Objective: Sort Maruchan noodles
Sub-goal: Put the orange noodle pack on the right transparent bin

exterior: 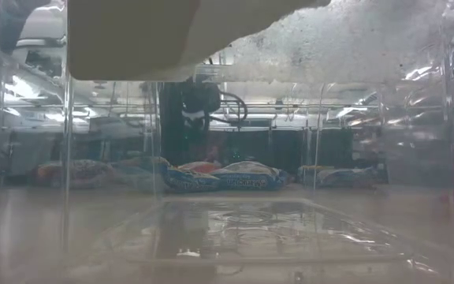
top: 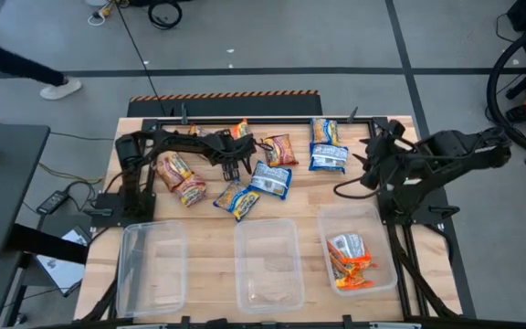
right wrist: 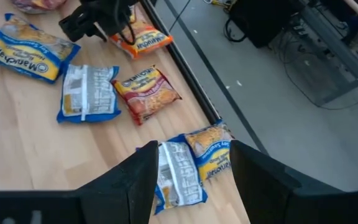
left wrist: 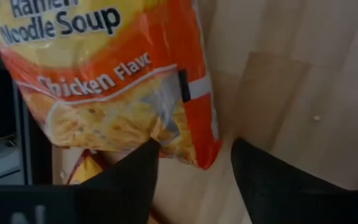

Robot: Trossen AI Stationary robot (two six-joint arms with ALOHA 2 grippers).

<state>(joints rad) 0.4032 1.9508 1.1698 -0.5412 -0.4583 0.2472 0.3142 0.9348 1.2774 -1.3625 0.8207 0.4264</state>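
Observation:
Several Maruchan packets lie flat on the wooden table's far half: an orange one (top: 240, 131) by the far edge, dark red ones (top: 173, 169) (top: 278, 149) and blue ones (top: 270, 180) (top: 327, 157). My left gripper (top: 233, 157) is open just over the orange packet (left wrist: 110, 81), which lies ahead of its fingertips (left wrist: 148, 155). My right gripper (top: 365, 155) is open and empty above the two blue packets (right wrist: 179, 171) at the far right. Other orange packets (top: 350, 270) lie in the right bin. My left gripper has one fingertip (left wrist: 149, 149) at the orange packet's short edge (left wrist: 166, 134), the other over bare wood. I cannot tell whether it touches the packet, which lies flat on the table.
Three clear plastic bins stand along the near edge: left (top: 153, 265), middle (top: 268, 265) and right (top: 383, 239). The low view looks through the middle bin (exterior: 235, 229). A black rail (top: 272, 119) runs along the table's far edge. A person's shoe (top: 60, 89) shows on the floor beyond.

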